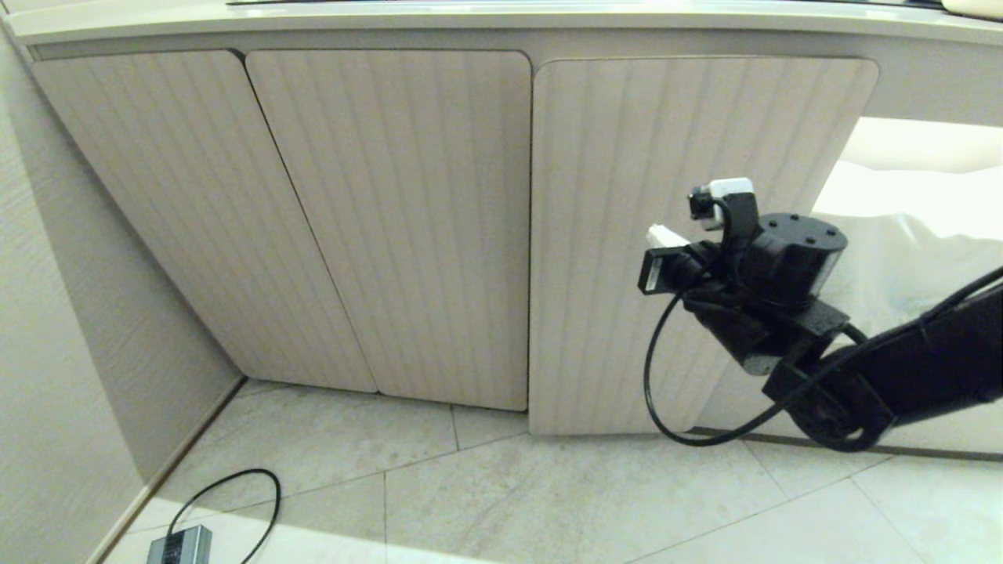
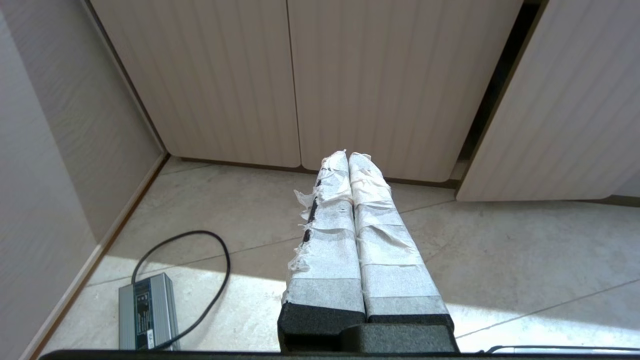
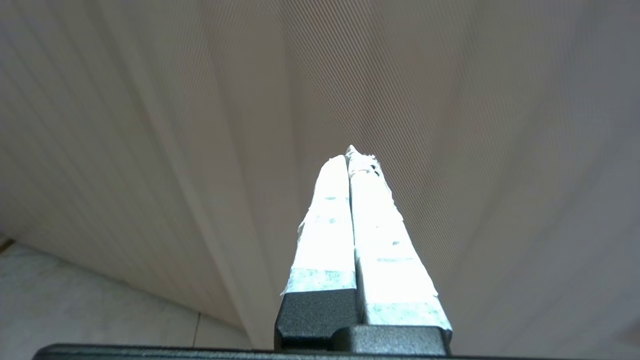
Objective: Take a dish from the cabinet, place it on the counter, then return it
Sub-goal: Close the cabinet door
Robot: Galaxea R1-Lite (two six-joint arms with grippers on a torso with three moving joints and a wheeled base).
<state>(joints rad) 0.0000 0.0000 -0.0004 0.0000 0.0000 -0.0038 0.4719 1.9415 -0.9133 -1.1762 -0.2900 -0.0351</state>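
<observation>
Closed right gripper (image 3: 350, 155) nearly touches the ajar cabinet (image 1: 627, 235) door.

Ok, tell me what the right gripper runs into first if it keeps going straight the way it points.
Most likely the ribbed face of the cabinet door. The right gripper is shut, and that door fills the right wrist view just past its tips; whether they touch it is unclear. No dish is in view.

Ahead of your right pincer (image 3: 352, 155), its fingers wrapped in wrinkled white tape, the cabinet (image 1: 392, 219) doors look matt beige with fine vertical ribs. Below your left pincer (image 2: 348, 157), taped alike, the floor (image 2: 500, 260) is pale, faintly mottled stone-look tile, and a brushed-metal box (image 2: 145, 312) lies beside it.
</observation>
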